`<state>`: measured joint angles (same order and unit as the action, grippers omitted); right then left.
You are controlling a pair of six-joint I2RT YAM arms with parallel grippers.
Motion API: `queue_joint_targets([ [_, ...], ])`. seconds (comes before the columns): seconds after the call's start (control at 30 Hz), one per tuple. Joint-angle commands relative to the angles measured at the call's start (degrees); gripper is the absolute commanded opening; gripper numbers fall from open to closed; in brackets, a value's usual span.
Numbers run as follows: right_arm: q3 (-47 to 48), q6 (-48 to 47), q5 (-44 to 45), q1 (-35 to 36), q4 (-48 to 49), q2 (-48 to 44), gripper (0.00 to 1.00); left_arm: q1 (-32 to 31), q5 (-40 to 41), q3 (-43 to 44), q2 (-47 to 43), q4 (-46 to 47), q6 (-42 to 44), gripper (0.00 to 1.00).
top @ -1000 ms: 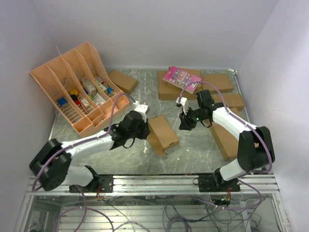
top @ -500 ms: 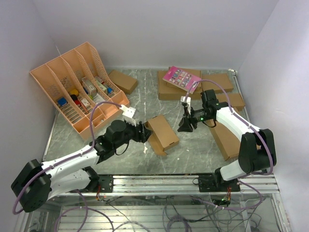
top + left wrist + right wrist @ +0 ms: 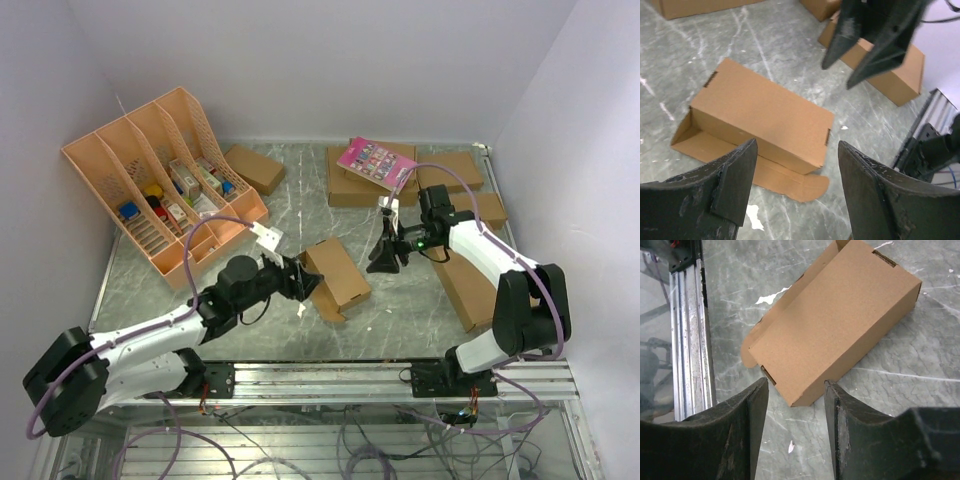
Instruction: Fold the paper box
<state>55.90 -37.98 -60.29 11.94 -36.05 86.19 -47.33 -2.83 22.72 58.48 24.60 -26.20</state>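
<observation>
1. Left gripper [image 3: 306, 281]: jaws spread wide, released, nothing between them. It is held well above the table [image 3: 400, 312], tips pointing at the paper box.

2. Paper box [image 3: 338, 272]: plain brown cardboard, raised into a narrow oblong and resting on the grey marbled table. It lies just ahead of the left gripper's tips, apart from them. Its long flap [image 3: 767, 172], ending in a rounded tab, lies flat on the table between those tips and the box wall. The short end on that gripper's left stands open.

3. Right gripper [image 3: 381, 266]: jaws parted, released, empty. It is held well tilted just past the far side of the paper box, facing the left gripper across it. The wrist view shows the box beyond its tips, not touching.

4. White flecks [image 3: 300, 309]: on the table beside the flap, below the left gripper.

5. Long brown box [image 3: 468, 288]: on the right gripper's outer side, under its arm.

6. Flat brown box [image 3: 350, 185]: behind the right gripper, bearing a pink card [image 3: 375, 163]; more brown boxes [image 3: 452, 170] lie beside it.

7. Small brown box [image 3: 253, 167]: well beyond the left gripper.

8. Orange file rack [image 3: 130, 165]: well beyond and left of the left gripper, holding small coloured things.
</observation>
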Motion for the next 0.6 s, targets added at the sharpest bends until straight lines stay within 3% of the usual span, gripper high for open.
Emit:
queue_joint_targets([
  [0.0,-0.8,2.69,-2.42,-0.53,2.08,1.42,0.49,-5.37,0.85,-4.36,-4.11,10.41,5.68,0.75],
  [0.13,-2.02,6.96,-2.76,-0.55,5.45,2.28,0.54,-14.29,6.11,-10.25,-6.6,20.22,13.15,0.76],
  [0.23,-3.18,11.54,-2.23,-0.44,9.43,2.46,0.57,-17.59,8.02,-14.75,-4.66,28.42,17.34,0.77],
  [0.37,-4.68,17.85,-0.29,-0.44,14.33,2.87,0.58,-22.5,10.21,-16.25,2.71,33.56,23.83,0.83],
  [0.57,-5.88,21.87,0.74,-0.44,17.12,4.9,0.6,-27.49,13.41,-14.18,14.04,35.9,33.54,0.83],
])
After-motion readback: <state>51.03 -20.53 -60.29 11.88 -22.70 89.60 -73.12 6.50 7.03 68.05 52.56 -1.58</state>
